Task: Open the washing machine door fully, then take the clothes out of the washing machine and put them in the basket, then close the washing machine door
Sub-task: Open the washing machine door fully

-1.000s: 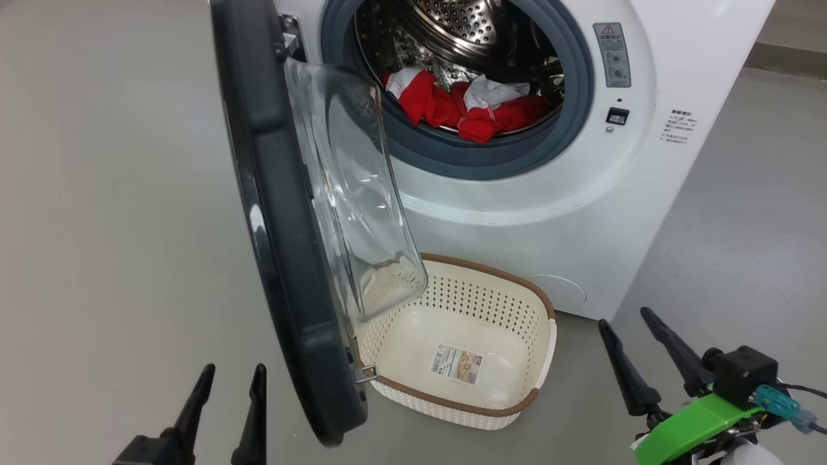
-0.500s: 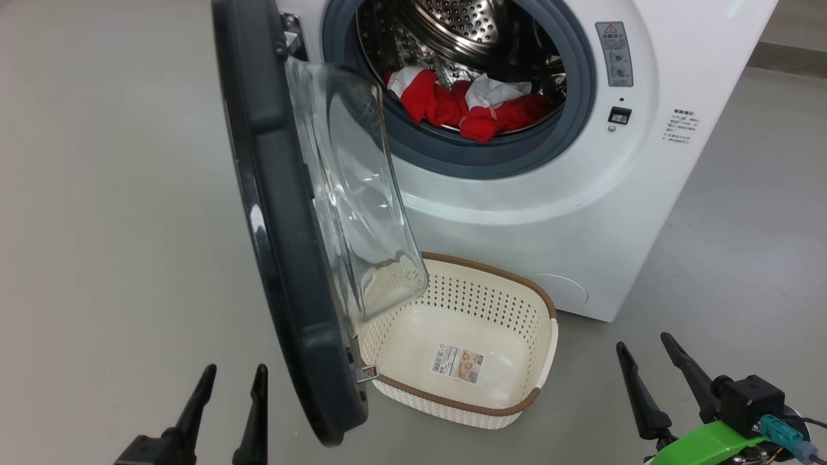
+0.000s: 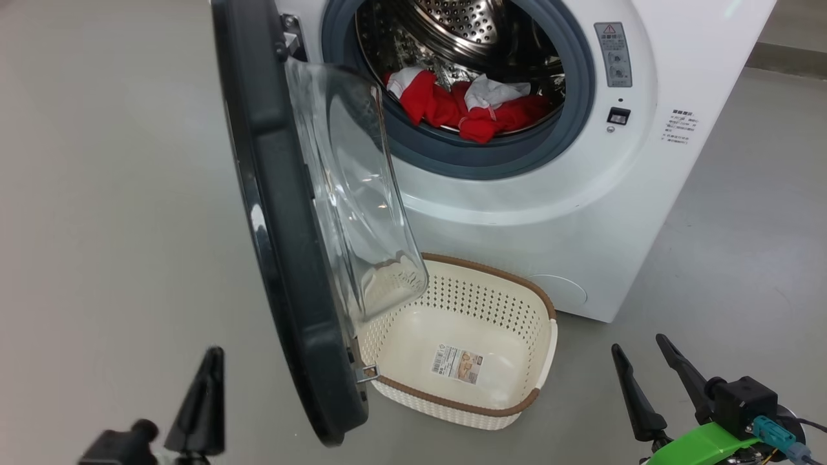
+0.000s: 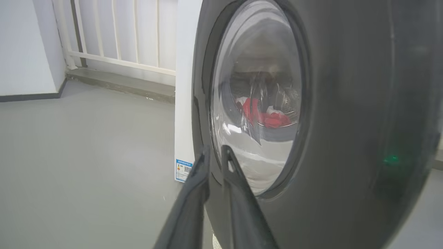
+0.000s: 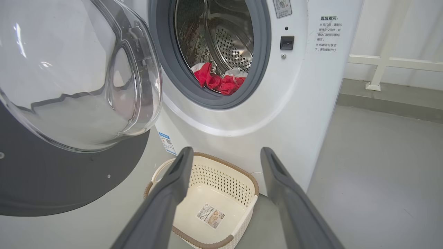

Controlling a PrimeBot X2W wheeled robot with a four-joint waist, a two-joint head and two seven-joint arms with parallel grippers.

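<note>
Black and glass: the door point(image 3: 284, 258) sticks almost straight out from the washer point(image 3: 581, 213), hinged on the left. It is open, but not all the way, I think. Its glass bowl point(image 3: 362, 194) hangs over the left end of the basket point(image 3: 546, 310).
Red heap: the clothes point(image 3: 471, 110) lie inside the drum point(image 3: 465, 26), right at its front lip. None are out.
Cream plastic: the basket is empty. It sits on the floor point(image 3: 97, 194) at the foot of the washer, under the round hole.
Left side: the left gripper point(image 3: 213, 354) is low, on the outer side of the door near its bottom edge. I can see a gap between them. Its two fingers are pressed together and pinch nothing.
Right side: the right gripper point(image 3: 639, 343) is low too, near the right end of the basket and well away from the clothes. Its fingers are spread wide, with nothing between them.
Step now: the first one, I think, which is getting the door fully open.
Next move: the door needs to swing farther round to the left until it stops. Then the glass bowl will not hang over the basket. The left gripper is the closest one for that job. After that, an open gripper has a clear way into the drum for the clothes.
Watch out: the basket looks light, so a bump could push it away.
</note>
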